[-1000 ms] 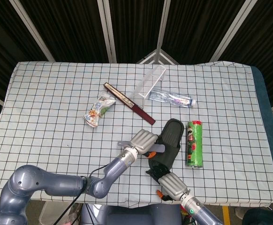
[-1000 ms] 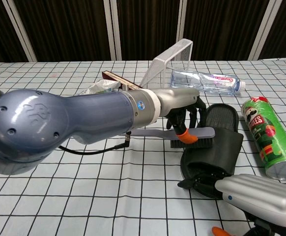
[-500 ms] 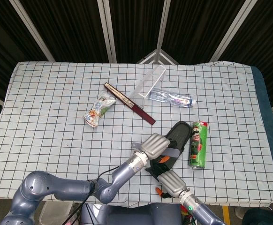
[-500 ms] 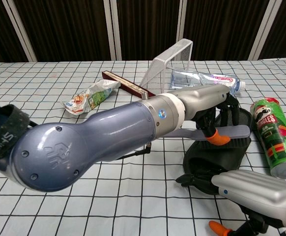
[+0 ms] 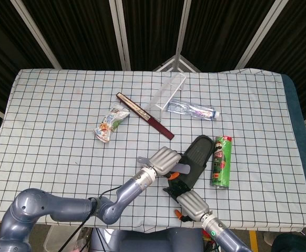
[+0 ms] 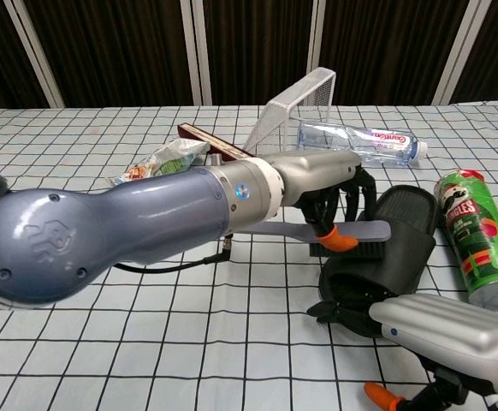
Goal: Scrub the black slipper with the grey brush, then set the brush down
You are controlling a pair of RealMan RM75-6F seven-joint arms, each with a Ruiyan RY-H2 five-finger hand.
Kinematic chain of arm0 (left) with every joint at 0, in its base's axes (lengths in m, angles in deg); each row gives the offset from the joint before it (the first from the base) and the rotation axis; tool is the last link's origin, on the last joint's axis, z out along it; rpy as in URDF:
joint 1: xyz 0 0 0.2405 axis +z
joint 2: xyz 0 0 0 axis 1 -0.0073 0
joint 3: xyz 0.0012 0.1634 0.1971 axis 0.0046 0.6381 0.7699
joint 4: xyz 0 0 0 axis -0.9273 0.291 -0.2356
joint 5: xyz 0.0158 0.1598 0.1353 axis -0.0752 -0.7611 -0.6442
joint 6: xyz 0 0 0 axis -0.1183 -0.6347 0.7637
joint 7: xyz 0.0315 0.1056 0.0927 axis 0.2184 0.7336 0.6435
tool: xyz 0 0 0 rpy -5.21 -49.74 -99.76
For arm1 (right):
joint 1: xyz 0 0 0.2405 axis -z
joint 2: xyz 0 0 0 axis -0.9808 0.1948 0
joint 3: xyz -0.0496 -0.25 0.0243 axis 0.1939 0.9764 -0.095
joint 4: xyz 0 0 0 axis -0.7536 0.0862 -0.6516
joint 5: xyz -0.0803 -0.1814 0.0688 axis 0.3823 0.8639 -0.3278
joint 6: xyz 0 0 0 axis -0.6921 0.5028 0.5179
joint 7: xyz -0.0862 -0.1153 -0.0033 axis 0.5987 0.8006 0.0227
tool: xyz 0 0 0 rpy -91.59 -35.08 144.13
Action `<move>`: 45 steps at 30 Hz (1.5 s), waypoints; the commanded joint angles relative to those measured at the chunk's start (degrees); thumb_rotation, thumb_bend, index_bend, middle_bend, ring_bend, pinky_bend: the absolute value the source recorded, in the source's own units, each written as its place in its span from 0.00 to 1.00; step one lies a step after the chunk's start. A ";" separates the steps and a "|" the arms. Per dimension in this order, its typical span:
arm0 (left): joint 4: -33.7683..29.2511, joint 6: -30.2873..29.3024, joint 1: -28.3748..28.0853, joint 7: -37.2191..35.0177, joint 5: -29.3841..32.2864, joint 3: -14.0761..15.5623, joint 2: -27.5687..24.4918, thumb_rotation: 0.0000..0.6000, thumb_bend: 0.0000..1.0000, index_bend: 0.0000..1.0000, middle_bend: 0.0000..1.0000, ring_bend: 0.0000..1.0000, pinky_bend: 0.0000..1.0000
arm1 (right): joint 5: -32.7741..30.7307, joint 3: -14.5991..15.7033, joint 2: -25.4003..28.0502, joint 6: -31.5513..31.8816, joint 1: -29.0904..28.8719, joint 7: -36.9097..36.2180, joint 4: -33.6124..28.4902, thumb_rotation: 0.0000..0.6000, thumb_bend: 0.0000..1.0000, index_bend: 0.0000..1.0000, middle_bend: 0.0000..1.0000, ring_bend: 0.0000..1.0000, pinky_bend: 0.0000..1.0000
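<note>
Slipper (image 5: pixel 190 163) is lying at lower centre of the frame, its toe end being pinned by the right hand (image 5: pixel 187 202) while the left hand (image 5: pixel 161 160) is holding the brush (image 6: pixel 334 233) across it; a hard stroke risks knocking the can (image 5: pixel 220 161) just beside.

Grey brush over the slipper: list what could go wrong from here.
1. The left hand holds the grey brush by its thin flat body; hard strokes might twist it loose.
2. The black slipper is held only at its near end by the right hand, so it may pivot.
3. The green can lies close beside the slipper and could get knocked.
</note>
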 commanded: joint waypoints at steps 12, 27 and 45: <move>-12.98 -3.32 2.85 3.20 4.01 -0.15 -11.14 1.00 0.71 0.43 0.54 0.45 0.50 | 2.41 3.32 5.32 6.30 2.34 11.71 -7.00 1.00 0.56 0.00 0.10 0.01 0.00; -23.24 -4.68 10.40 -2.03 3.63 2.92 -25.56 1.00 0.71 0.43 0.54 0.45 0.49 | 4.62 5.76 10.65 15.45 6.31 28.13 -19.38 1.00 0.56 0.00 0.07 0.01 0.00; -19.12 -9.34 24.50 -10.14 -21.63 18.02 -27.43 1.00 0.67 0.42 0.52 0.45 0.42 | 9.57 -0.53 16.38 30.20 12.99 -0.53 -0.28 1.00 0.56 0.00 0.00 0.00 0.00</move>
